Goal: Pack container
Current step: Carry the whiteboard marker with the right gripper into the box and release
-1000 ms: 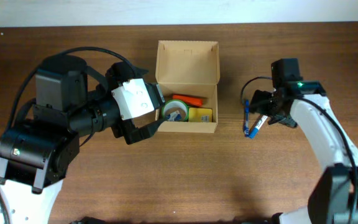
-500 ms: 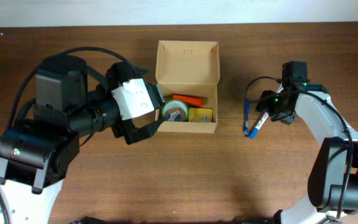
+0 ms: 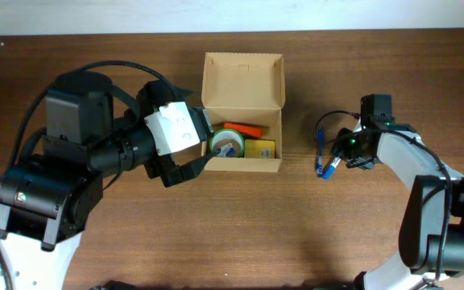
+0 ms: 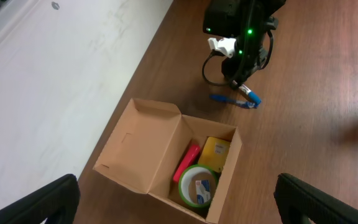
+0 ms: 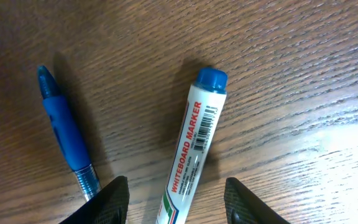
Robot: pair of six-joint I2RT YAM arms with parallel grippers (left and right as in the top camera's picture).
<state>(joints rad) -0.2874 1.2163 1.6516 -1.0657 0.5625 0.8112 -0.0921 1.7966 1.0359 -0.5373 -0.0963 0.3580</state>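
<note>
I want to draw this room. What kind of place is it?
Probably a robot lab: two robot arms at a wooden table, a cardboard box holding a tape roll, a whiteboard marker nearby.

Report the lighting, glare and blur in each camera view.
Overhead: even light, all sharp, shadows faint around the cardboard box. Left wrist: the left fingers are dark blurred shapes in the bottom corners, the box sharp. Right wrist: whiteboard marker print crisp, pale glare on the table at right, the right fingers soft at the bottom edge.
</note>
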